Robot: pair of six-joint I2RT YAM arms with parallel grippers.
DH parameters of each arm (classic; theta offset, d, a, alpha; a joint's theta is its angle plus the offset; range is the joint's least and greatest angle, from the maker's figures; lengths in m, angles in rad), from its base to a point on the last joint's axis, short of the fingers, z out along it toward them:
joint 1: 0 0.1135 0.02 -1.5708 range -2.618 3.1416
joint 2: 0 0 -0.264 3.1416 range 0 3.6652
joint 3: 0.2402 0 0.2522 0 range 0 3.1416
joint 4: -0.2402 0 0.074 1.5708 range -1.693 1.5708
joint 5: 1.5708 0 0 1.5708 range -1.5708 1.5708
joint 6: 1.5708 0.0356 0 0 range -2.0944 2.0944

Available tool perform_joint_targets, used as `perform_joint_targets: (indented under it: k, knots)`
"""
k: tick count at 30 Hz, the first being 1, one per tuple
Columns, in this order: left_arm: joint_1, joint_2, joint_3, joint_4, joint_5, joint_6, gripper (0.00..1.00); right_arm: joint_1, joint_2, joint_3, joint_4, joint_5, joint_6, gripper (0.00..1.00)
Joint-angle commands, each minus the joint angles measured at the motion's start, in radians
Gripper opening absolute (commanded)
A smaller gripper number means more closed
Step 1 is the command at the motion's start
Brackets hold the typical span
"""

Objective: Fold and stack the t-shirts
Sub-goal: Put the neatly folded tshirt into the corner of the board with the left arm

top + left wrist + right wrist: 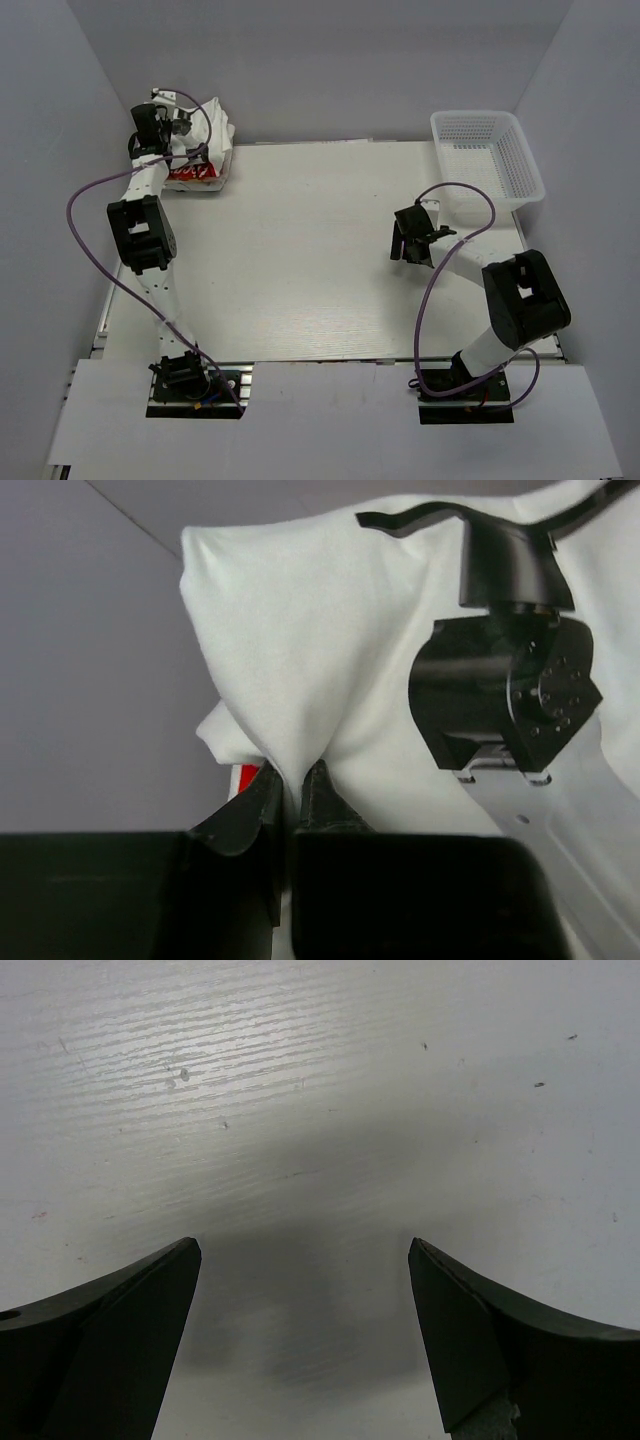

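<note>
A pile of white t-shirts (205,150) lies at the table's far left corner; a red print shows on one at the pile's front edge (192,175). My left gripper (178,128) is over the pile, shut on a fold of white t-shirt cloth (300,670) that is drawn up between its fingertips (267,785). A bit of red print (247,778) shows beside the left finger. My right gripper (410,247) is open and empty, low over bare table right of centre; its fingers (140,1310) stand wide apart over the tabletop.
A white plastic mesh basket (487,155) stands at the far right corner of the white table (300,250). Purple cables loop along both arms. Grey walls close in on the left, back and right sides.
</note>
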Motion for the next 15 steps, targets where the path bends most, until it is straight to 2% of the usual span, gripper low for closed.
perform_joint_targets:
  k: [1,4,5,7,8,9,10,13,15]
  knots:
    - [0.022,-0.011,0.068,0.127,0.014,-0.047,0.0,0.002,0.019,0.045,-0.016,-0.02,0.001,0.9]
    - [0.022,-0.001,0.08,0.14,0.026,-0.058,0.05,0.001,0.022,0.055,-0.018,-0.031,0.004,0.9]
    - [0.022,-0.001,0.091,0.14,0.037,-0.058,0.1,0.004,0.02,0.054,-0.018,-0.034,0.005,0.9]
    - [0.022,-0.001,0.091,0.14,0.037,-0.085,0.29,0.004,0.02,0.049,-0.019,-0.035,0.005,0.9]
    - [0.022,-0.001,0.091,0.125,0.028,-0.086,0.63,0.001,0.017,0.049,-0.018,-0.035,0.007,0.9]
    - [0.022,-0.001,0.091,0.112,0.028,-0.098,0.91,0.004,0.014,0.052,-0.013,-0.034,0.008,0.9]
    - [0.022,-0.014,0.091,0.112,0.011,-0.11,1.0,0.001,0.013,0.048,-0.013,-0.037,0.008,0.9]
    - [0.012,-0.054,0.06,0.112,-0.049,-0.124,1.0,-0.001,-0.006,0.039,-0.009,-0.035,0.008,0.9]
    - [0.003,-0.065,0.06,0.092,-0.031,-0.124,1.0,0.002,-0.032,0.031,0.007,-0.037,0.011,0.9]
